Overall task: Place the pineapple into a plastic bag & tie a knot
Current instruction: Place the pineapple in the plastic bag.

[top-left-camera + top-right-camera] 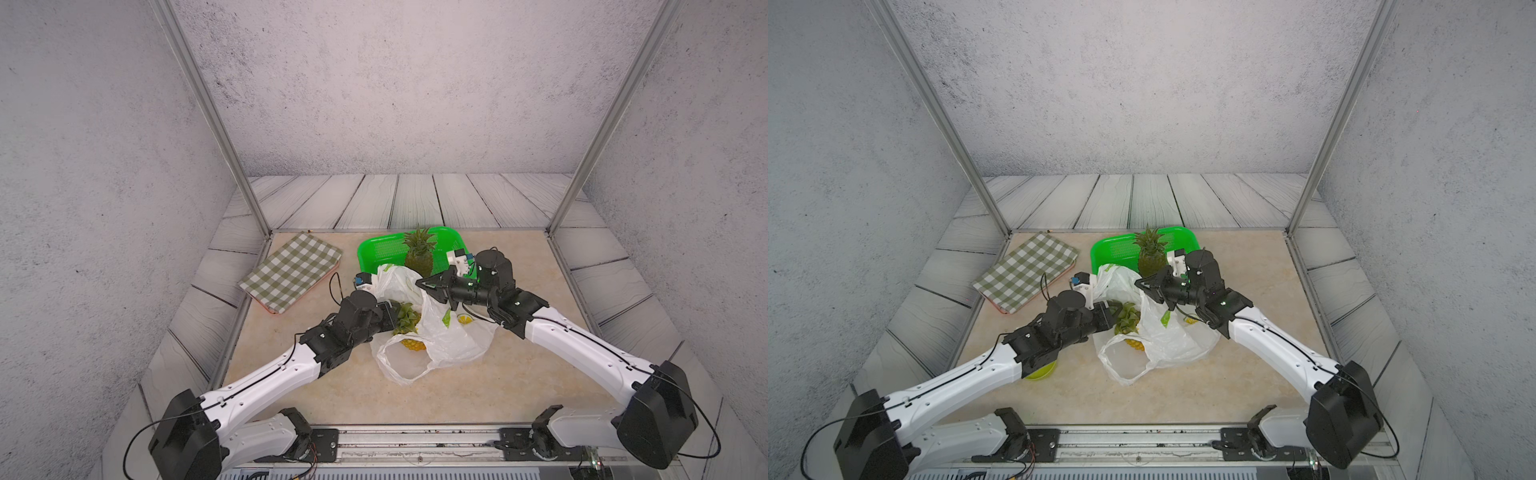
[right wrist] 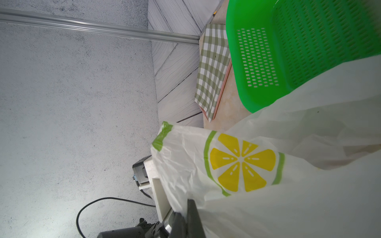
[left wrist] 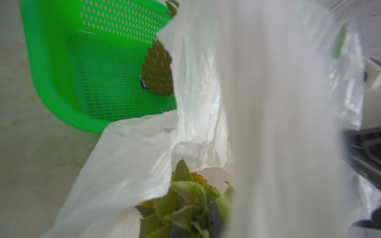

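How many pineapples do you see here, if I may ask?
2 pineapples: one upright in the basket; one partly in the bag, crown gripped by the left hand. The bag may hide more.

Thin glossy plastic bag (image 1: 449, 340), perforated plastic basket (image 1: 374, 249), checked cloth (image 1: 291, 270)

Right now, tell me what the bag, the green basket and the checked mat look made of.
Plastic bag: thin glossy translucent film; it crinkles and shows through. Green basket: rigid moulded plastic, slightly shiny, with slotted holes. Checked mat: probably woven cloth, matte, over a pinkish backing.
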Robot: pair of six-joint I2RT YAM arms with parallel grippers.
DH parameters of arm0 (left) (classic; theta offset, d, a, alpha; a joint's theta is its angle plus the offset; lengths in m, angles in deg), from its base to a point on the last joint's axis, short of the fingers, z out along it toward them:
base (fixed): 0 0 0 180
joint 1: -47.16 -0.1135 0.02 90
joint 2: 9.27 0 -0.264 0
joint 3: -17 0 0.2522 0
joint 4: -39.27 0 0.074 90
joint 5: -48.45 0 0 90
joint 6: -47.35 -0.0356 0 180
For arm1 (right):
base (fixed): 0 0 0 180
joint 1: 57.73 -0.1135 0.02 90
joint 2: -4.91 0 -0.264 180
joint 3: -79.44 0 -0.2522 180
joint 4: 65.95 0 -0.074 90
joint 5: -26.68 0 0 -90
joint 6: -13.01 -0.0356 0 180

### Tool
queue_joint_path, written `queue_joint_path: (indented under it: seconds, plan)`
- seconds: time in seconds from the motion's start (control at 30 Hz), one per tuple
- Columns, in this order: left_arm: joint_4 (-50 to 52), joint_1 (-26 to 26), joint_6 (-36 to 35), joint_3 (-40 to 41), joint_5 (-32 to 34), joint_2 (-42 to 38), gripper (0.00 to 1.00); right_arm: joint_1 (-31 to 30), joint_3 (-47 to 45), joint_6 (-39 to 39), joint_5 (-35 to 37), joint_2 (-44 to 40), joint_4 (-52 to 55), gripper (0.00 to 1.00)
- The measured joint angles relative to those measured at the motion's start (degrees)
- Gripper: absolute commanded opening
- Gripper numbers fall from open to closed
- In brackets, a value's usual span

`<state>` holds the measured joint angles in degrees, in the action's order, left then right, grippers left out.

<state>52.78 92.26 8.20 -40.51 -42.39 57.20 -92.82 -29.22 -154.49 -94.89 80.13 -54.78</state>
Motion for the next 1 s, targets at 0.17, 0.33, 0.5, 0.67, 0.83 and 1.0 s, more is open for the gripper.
queue_joint_path:
  seconds: [0.17,0.33,0.5,0.67,0.83,1.0]
  plan:
    - [0.1,0.0,1.0,-6.1,-4.7,8.7,0.56,0.1,-4.0,-0.2,0.0,-0.2,-0.6,0.0]
    - [4.4,-0.7,-1.0,-13.2,-6.8,10.5,0.72,4.1,-5.7,1.5,-0.4,-3.4,1.8,0.0]
    - [9.4,-0.5,-5.7,-20.3,-7.1,10.4,0.73,13.3,-8.7,1.7,-3.6,-6.6,2.9,0.0]
    - [15.5,0.0,-10.2,-24.7,-8.4,10.5,0.73,20.4,-8.9,3.6,-7.1,-8.3,6.3,0.0]
    - [21.2,-0.3,-14.8,-30.0,-7.1,10.5,0.73,25.3,-8.9,5.1,-7.8,-8.8,9.0,0.0]
    - [27.2,-1.3,-20.5,-35.9,-3.5,10.2,0.81,26.3,-9.1,7.0,-8.4,-9.0,11.5,0.0]
